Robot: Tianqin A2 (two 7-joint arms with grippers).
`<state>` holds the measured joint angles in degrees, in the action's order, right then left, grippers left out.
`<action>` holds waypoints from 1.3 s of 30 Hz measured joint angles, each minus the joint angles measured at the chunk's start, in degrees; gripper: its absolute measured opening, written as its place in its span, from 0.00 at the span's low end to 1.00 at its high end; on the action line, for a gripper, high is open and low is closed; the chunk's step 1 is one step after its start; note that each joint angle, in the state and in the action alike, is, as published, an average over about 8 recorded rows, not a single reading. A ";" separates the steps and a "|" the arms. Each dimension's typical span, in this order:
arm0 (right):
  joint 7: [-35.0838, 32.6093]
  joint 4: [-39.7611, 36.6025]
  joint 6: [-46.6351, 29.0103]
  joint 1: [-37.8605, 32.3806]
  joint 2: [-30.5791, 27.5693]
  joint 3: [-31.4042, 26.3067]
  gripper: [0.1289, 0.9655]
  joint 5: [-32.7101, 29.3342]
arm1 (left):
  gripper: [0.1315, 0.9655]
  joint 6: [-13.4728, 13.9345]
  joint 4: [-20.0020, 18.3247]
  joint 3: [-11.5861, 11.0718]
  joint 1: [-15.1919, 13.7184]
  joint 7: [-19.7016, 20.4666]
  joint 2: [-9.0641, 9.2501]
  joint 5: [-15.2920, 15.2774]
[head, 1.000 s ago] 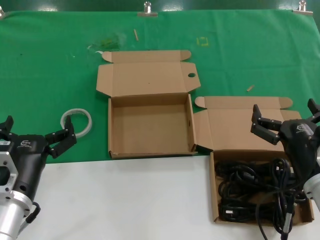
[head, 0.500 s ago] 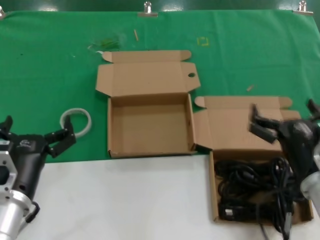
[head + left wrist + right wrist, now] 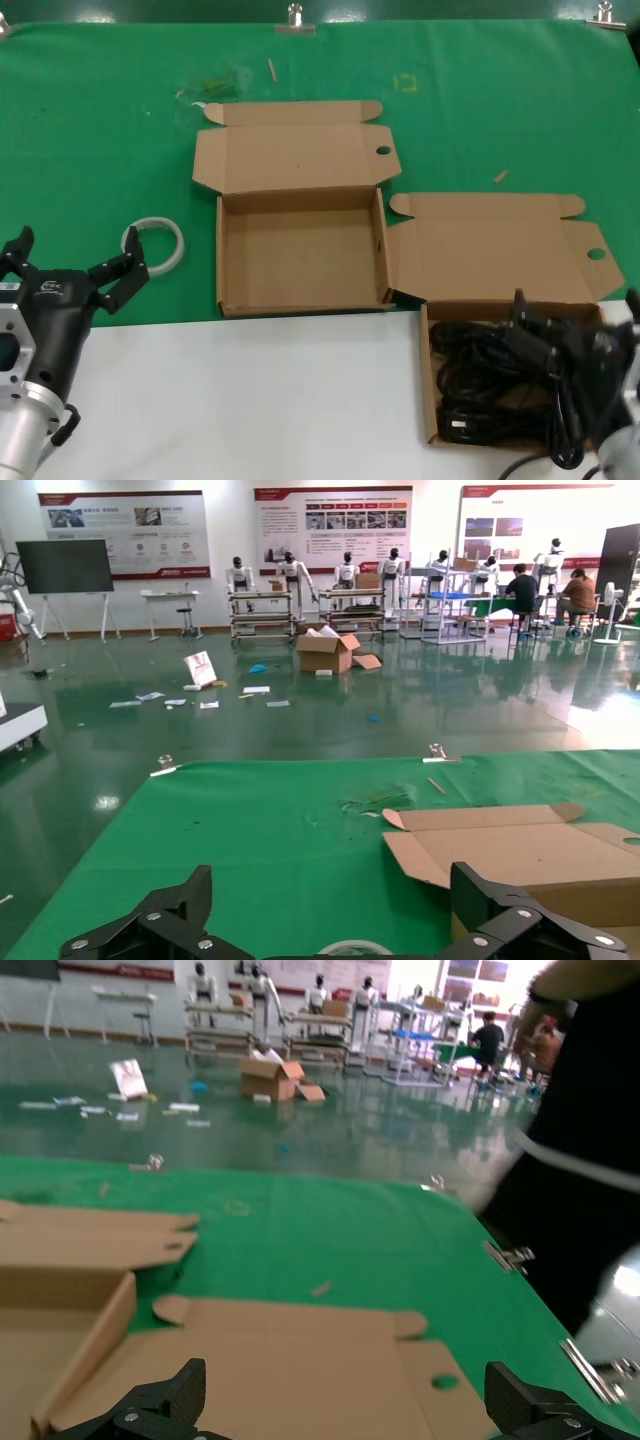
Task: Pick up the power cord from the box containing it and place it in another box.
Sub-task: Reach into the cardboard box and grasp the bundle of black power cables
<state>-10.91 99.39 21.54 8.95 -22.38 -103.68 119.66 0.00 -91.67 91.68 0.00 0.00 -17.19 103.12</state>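
Power cord (image 3: 490,375) bundle crosswise in its box (image 3: 500,245); open right hand (image 3: 575,335) above

head camera overhead – wrist cameras low, facing outward

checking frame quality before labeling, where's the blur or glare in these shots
Head view: the right gripper is motion-smeared over the power cord; the boxes stay sharp. Right wrist view: soft throughout. Left wrist view: crisp, with glare on the glossy floor.
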 joint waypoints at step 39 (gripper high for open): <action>-1.09 -4.51 3.67 3.50 3.92 1.69 0.68 6.67 | 0.12 0.00 0.00 0.00 0.00 0.01 0.00 0.00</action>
<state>-12.00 94.88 25.22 12.45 -18.46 -101.99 126.33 0.00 -91.67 91.68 0.00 0.01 -17.19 103.12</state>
